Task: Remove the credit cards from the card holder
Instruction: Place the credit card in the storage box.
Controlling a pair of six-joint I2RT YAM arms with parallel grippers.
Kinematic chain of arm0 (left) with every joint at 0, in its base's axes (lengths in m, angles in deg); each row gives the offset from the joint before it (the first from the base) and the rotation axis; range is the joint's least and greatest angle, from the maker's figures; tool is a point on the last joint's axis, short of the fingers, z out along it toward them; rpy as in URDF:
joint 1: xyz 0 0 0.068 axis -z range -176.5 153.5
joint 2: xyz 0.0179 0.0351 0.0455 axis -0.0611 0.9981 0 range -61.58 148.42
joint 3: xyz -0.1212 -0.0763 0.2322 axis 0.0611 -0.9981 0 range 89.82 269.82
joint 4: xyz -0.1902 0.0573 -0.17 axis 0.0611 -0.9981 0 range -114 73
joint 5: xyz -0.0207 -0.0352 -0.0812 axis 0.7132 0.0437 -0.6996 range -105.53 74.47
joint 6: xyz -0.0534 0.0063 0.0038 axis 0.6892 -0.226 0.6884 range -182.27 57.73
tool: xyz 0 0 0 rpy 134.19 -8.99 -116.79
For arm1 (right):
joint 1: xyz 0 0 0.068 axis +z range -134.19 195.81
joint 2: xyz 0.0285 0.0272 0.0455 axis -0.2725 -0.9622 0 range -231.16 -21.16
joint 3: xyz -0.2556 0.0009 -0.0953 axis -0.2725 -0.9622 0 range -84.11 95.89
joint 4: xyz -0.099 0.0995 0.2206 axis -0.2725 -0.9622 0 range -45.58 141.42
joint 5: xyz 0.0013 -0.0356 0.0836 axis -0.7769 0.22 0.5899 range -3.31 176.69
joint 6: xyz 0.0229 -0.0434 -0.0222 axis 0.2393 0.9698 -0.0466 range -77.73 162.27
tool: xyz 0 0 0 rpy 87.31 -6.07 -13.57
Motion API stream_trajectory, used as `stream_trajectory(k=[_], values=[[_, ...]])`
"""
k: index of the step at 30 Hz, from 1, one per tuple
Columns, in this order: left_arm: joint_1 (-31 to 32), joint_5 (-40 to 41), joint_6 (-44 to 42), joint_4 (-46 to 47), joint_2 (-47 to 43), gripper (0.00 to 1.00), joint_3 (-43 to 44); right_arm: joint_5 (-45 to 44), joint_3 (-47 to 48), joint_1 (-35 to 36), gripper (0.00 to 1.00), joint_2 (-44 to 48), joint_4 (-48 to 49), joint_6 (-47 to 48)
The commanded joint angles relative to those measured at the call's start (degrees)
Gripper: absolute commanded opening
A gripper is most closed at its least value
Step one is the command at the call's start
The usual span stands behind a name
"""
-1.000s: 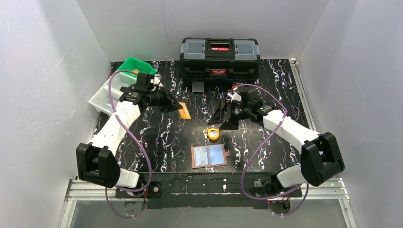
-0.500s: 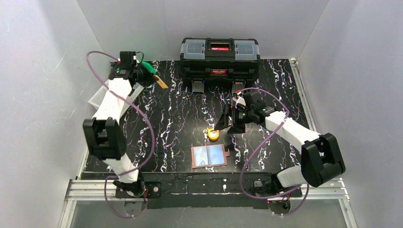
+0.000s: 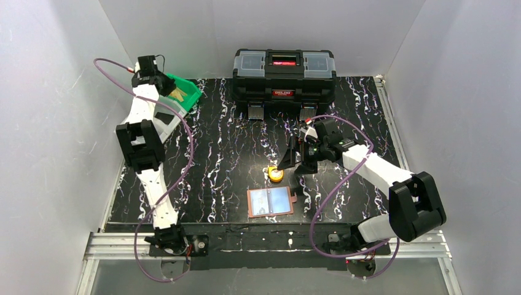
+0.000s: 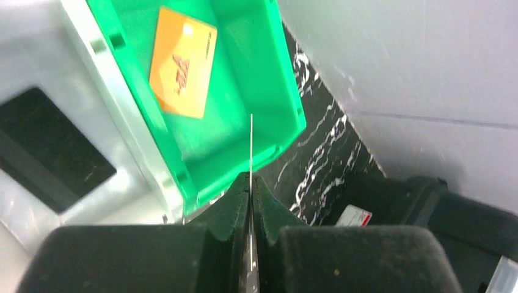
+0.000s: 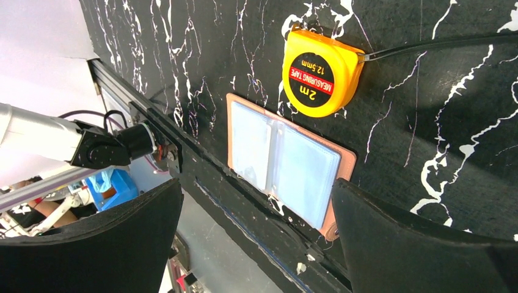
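Note:
The card holder (image 3: 269, 201) lies open near the table's front edge, its pale bluish sleeves facing up; it also shows in the right wrist view (image 5: 284, 165). My left gripper (image 3: 167, 84) is at the far left over the green bin (image 3: 191, 96). In the left wrist view it (image 4: 251, 178) is shut on a thin card (image 4: 251, 140) seen edge-on. A gold card (image 4: 183, 61) lies flat in the green bin (image 4: 275, 79). A black card (image 4: 52, 149) lies in the white bin (image 4: 36, 36). My right gripper (image 3: 293, 161) is open and empty, behind the holder (image 5: 256, 183).
A round yellow tape measure (image 3: 276, 174) sits just behind the holder, also in the right wrist view (image 5: 321, 74). A large black toolbox (image 3: 284, 74) stands at the back centre. White walls close in both sides.
My left arm swung from the table's middle to the far-left bins, carrying a gold card. My right gripper drifted slightly toward the tape measure. The holder has not moved.

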Motion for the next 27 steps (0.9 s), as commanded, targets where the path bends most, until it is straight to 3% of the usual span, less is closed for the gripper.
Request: stream_trajectory(k=[1, 5, 7, 10, 11, 13, 21, 27], values=[[-0.79, 3.55, -1.14, 1.53, 2.76, 0.0, 6.32, 1.3, 0.11, -0.35, 0.98, -0.46, 1.29, 0.23], [-1.1, 3.13, -0.67, 1.59, 8.09, 0.0, 12.04, 1.02, 0.38, -0.32, 0.98, -0.73, 1.16, 0.44], [-1.03, 2.55, -0.25, 0.64, 10.56, 0.06, 15.7, 0.87, 0.22, -0.31, 0.98, -1.02, 1.26, 0.46], [-1.07, 3.33, 0.42, 0.11, 11.39, 0.38, 17.55, 0.94, -0.03, -0.32, 0.98, -1.1, 1.39, 0.19], [-1.04, 3.74, 0.28, 0.1, 10.47, 0.54, 17.49, 0.79, -0.27, -0.36, 0.98, -0.73, 1.39, 0.03], [-1.05, 3.63, 0.15, 0.57, 9.18, 0.62, 16.39, 0.92, -0.18, -0.31, 0.98, -0.82, 1.22, 0.15], [-0.83, -0.38, -0.76, 0.44, -0.53, 0.71, 9.24, -0.12, -0.57, -0.31, 0.98, 0.66, 0.78, -0.54], [1.58, -4.49, 1.12, -0.65, -15.98, 0.72, -7.28, -2.41, -1.19, -0.24, 0.99, 1.45, 0.89, -2.45]])
